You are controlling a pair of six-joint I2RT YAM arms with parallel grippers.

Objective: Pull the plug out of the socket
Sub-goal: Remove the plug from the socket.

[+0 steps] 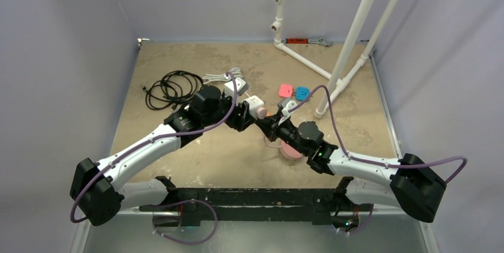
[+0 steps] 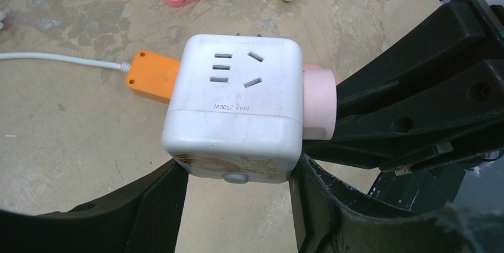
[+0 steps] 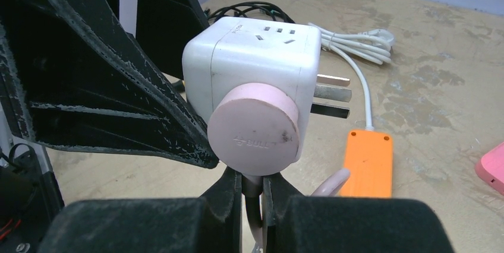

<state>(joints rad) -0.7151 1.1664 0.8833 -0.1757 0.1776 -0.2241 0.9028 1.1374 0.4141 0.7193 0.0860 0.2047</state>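
Note:
My left gripper (image 2: 238, 173) is shut on a white cube adapter (image 2: 232, 98) and holds it above the table, one finger on each side. The adapter's three metal prongs (image 3: 333, 92) stick out free in the air. A round pink plug (image 3: 252, 131) sits in the cube's side face. My right gripper (image 3: 252, 187) is shut on the pink plug's neck where its cable leaves. An orange power strip (image 3: 368, 164) with a white cable (image 2: 59, 58) lies flat on the table below and apart from the cube. From above, both grippers meet at the cube (image 1: 255, 106).
A pink adapter (image 1: 285, 90) and a blue adapter (image 1: 302, 92) lie behind the grippers. A black cable coil (image 1: 172, 88) and a bundled white cable (image 1: 223, 76) lie at the back left. A white pipe frame (image 1: 350, 45) stands at the back right. A pink round object (image 1: 291, 151) lies under my right arm.

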